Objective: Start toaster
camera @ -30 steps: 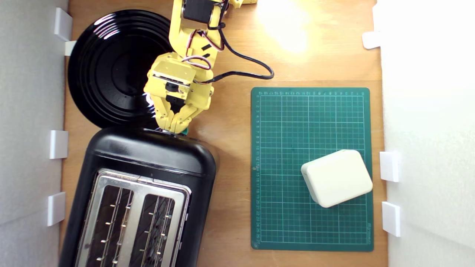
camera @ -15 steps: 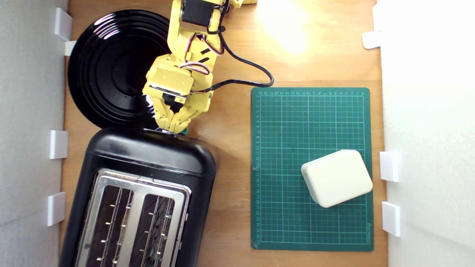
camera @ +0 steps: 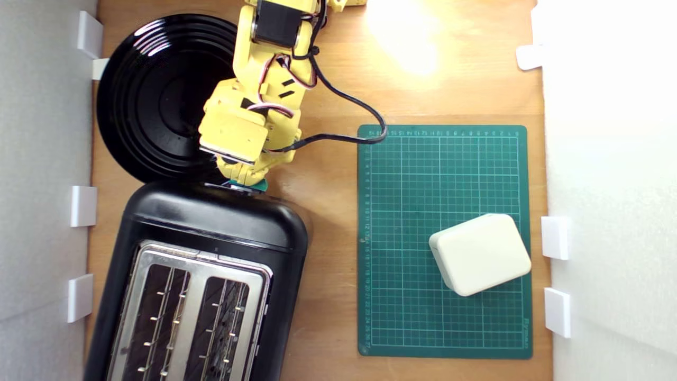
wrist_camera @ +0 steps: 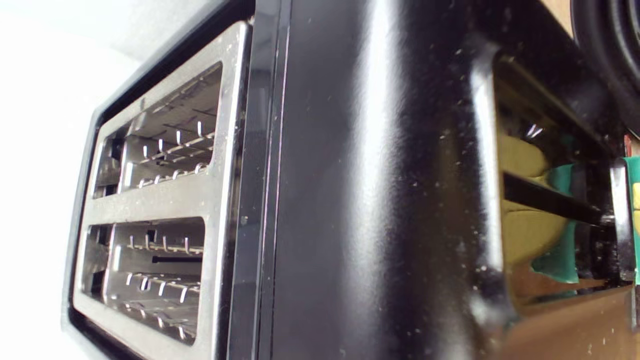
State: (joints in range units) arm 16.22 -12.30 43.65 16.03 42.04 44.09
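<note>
Wooden table (camera: 328, 222): fingers (camera: 244, 177) (closed) atop toaster (camera: 211, 254) lever (camera: 259, 185).

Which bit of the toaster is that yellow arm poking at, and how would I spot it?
Find the toaster, the big black box in the exterior view's lower left. At its end nearest the plate, under the gripper, a small knob sticks out. It is the only teal-green part on the black body.
</note>
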